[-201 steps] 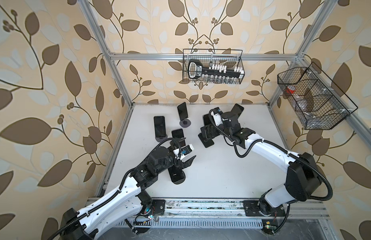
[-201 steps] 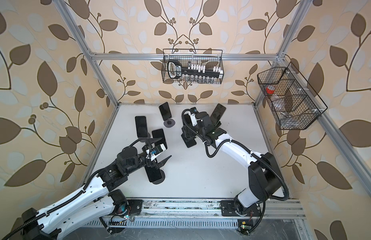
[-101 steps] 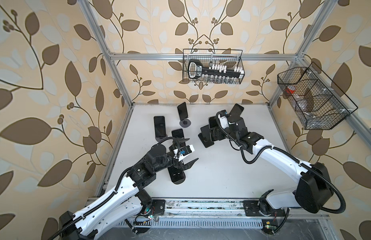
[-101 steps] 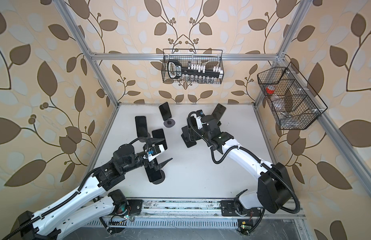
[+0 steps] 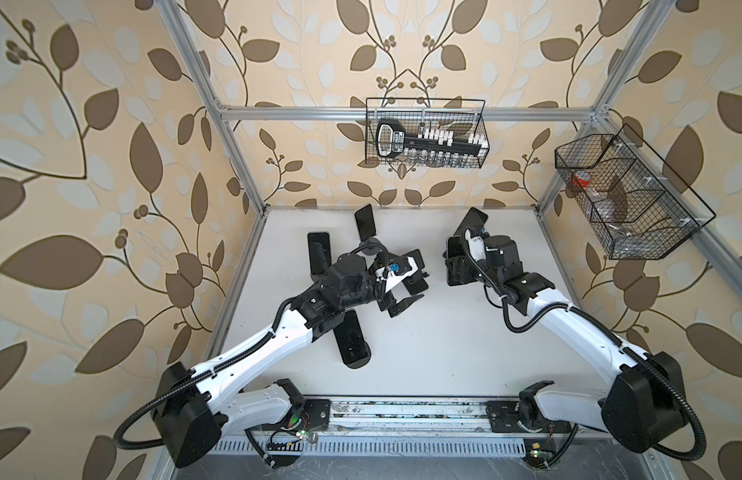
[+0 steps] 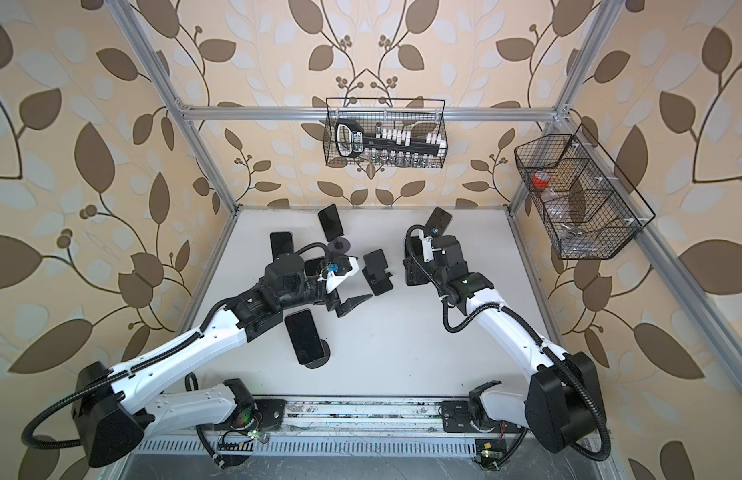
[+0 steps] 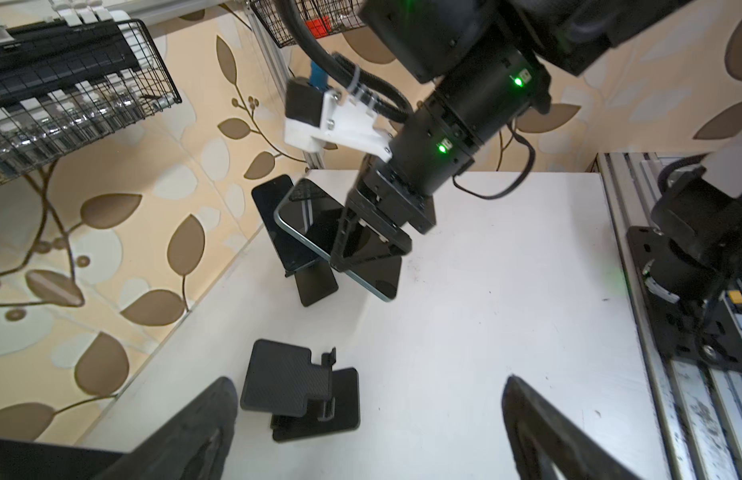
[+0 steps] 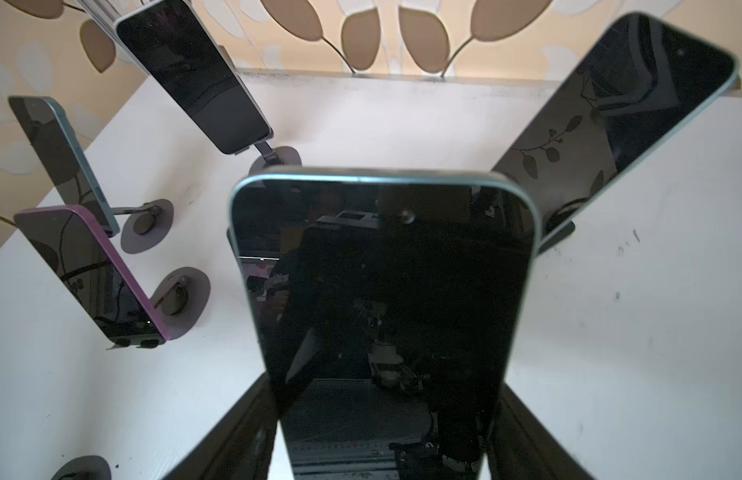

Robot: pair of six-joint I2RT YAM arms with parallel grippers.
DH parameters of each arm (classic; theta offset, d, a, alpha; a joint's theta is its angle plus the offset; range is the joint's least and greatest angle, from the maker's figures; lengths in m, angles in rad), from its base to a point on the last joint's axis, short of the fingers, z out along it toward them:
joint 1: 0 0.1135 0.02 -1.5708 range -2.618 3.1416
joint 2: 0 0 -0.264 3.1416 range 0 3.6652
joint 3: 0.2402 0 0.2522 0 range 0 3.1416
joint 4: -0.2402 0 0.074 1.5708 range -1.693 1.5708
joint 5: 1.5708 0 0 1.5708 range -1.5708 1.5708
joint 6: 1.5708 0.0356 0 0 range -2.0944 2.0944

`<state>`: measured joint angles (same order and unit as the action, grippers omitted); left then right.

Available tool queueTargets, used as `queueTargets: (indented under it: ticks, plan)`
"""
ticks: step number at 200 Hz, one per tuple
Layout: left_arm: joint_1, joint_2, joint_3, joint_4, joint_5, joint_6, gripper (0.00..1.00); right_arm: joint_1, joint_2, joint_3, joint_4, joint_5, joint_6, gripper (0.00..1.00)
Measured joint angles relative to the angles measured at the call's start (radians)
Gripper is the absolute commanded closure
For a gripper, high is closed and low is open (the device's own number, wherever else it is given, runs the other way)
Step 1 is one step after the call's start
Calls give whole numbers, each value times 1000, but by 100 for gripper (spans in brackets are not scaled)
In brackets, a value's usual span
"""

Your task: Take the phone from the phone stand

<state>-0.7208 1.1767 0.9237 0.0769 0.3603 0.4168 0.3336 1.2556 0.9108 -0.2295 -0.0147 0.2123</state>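
My right gripper (image 7: 369, 245) is shut on a dark phone with a teal rim (image 8: 382, 291), gripping its two long edges. The phone (image 5: 453, 251) hangs above the table right of centre, clear of the stand. The black phone stand (image 7: 298, 395) sits bare on the white table, seen in both top views (image 5: 415, 278) (image 6: 377, 272). My left gripper (image 7: 368, 382) is open and holds nothing. It hovers just in front of the bare stand (image 5: 406, 291), one finger on each side of it in the left wrist view.
Other phones rest on stands: a purple-rimmed one (image 8: 95, 274), two at the back left (image 8: 57, 158) (image 8: 194, 75), one at the back right (image 8: 631, 112) and one near the front (image 5: 352, 336). Wire baskets (image 5: 425, 137) (image 5: 627, 199) hang on the walls.
The right gripper has carried the phone off the stand and to the right. The left gripper, still open, has moved from the front phone up toward the bare stand.
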Motion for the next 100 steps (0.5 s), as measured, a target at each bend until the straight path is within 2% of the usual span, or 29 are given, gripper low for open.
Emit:
queueTargets:
  ticks: [46, 71, 100]
  plan:
    - [0, 127, 50, 85, 42, -31, 1, -62, -37, -58, -30, -16, -5, 35]
    - [-1, 122, 25, 112, 55, -32, 1, -63, -37, -77, -52, -16, -8, 35]
    - [-28, 85, -50, 129, 14, 3, 1, -63, -29, -77, -60, -15, -12, 34]
